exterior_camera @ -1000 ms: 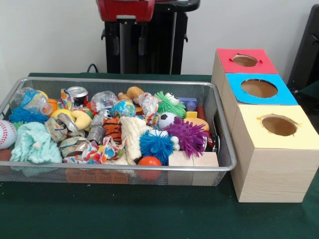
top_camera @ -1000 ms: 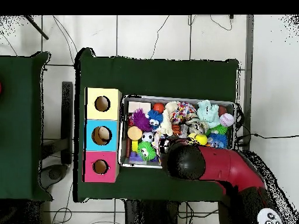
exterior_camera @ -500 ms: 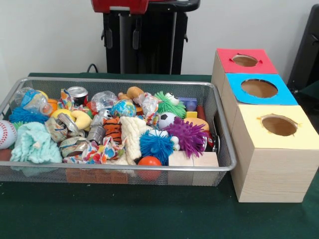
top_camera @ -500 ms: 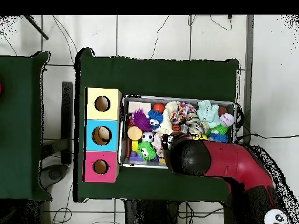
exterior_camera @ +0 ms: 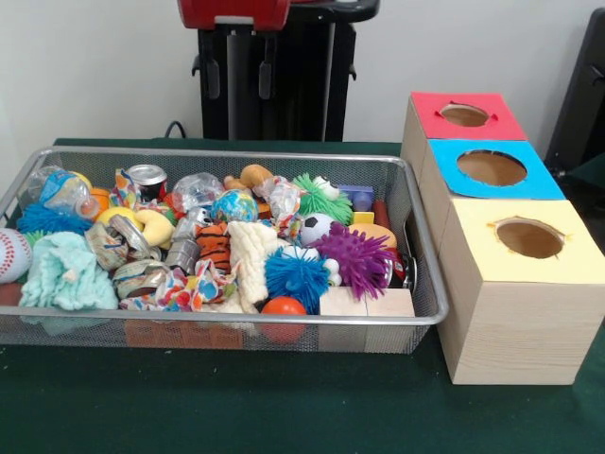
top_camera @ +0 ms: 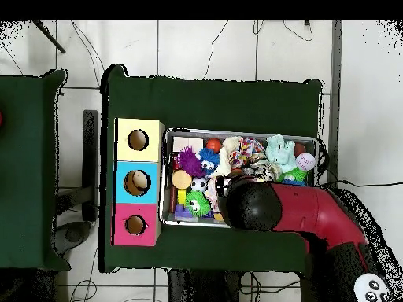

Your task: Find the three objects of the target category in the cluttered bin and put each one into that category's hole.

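Observation:
A wire mesh bin (exterior_camera: 423, 284) holds a heap of toys, balls, cans and blocks. Among them are a purple spiky ball (exterior_camera: 357, 257), a blue fuzzy ball (exterior_camera: 296, 274), a green spiky ball (exterior_camera: 321, 199), a small soccer ball (exterior_camera: 315, 227) and a baseball (exterior_camera: 11, 253). Beside the bin stand three wooden boxes with holes on top: red (exterior_camera: 465, 115), blue (exterior_camera: 492, 168) and yellow (exterior_camera: 529, 238). My gripper (exterior_camera: 240, 95) hangs high above the bin's far rim, open and holding nothing. In the overhead view the arm's head (top_camera: 252, 206) hides it.
A teal plush (exterior_camera: 64, 272), a tiger-striped toy (exterior_camera: 215, 246), crushed cans (exterior_camera: 146, 178), an orange ball (exterior_camera: 284, 306) and wooden blocks (exterior_camera: 364, 303) also lie in the bin. Green cloth (exterior_camera: 284, 407) covers the table. In the overhead view the boxes (top_camera: 138, 182) stand left of the bin.
The gripper slid a little to the left, then back to the right, staying high. Overhead, the arm's red link swung slightly over the bin. Nothing in the bin moved.

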`<action>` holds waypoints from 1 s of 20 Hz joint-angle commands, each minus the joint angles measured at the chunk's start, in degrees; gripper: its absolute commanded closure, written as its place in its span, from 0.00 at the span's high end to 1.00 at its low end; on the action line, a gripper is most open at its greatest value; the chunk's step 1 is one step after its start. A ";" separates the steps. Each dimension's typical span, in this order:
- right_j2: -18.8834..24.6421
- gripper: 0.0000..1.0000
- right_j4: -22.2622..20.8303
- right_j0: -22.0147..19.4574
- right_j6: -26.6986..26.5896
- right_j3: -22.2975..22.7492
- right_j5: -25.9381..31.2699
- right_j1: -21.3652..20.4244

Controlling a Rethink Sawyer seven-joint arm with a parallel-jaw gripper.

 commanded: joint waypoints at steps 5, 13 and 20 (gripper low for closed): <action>6.32 1.00 -3.18 -1.27 -9.80 -3.97 6.09 2.52; 4.75 1.00 -2.82 -0.36 -7.81 0.23 9.39 -2.63; 5.57 1.00 -4.25 -2.52 -11.66 -1.16 11.85 -1.67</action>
